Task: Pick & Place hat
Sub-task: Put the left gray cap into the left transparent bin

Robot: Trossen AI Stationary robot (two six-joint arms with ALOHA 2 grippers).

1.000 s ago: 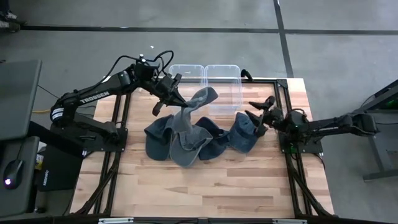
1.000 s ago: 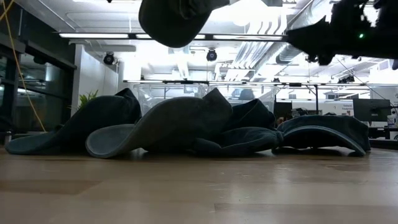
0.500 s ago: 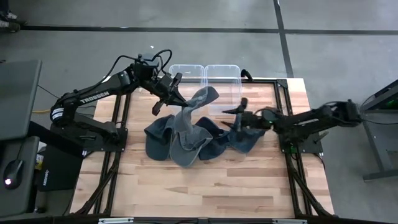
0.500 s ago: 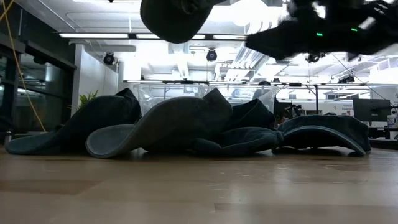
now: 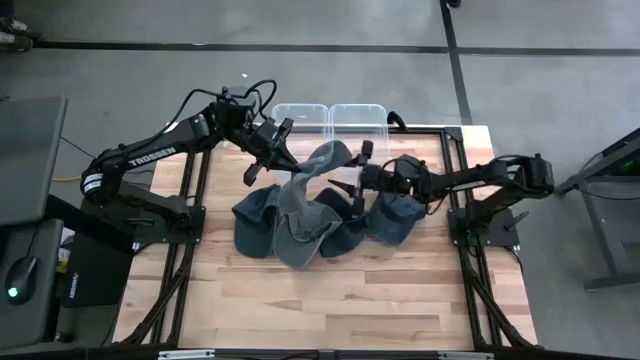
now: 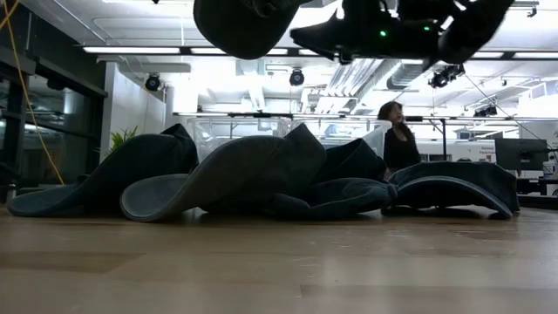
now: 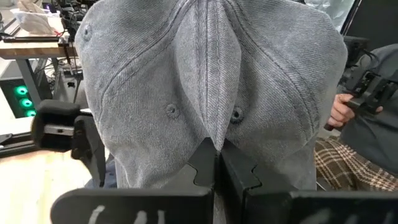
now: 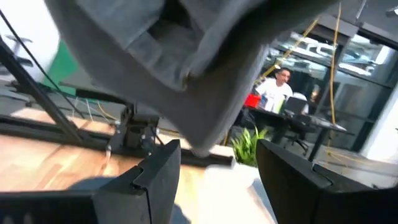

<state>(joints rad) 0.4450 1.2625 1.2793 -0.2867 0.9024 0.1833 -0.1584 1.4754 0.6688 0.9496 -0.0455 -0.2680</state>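
The left gripper (image 7: 216, 163) is pinching a grey corduroy cap (image 5: 310, 170) — hanging it above the pile of dark blue caps (image 5: 300, 225) on the wooden table (image 5: 330, 300). The right gripper (image 5: 352, 176) — fingers spread — is hovering just beside it.

Wooden slat table (image 5: 330, 300), black frame. On it: pile of dark denim caps (image 5: 300, 225) mid-table, overlapping, brims toward front; 1 more cap (image 5: 398, 215) at pile's right edge; 2 clear plastic bins (image 5: 330, 125) side by side at back edge.
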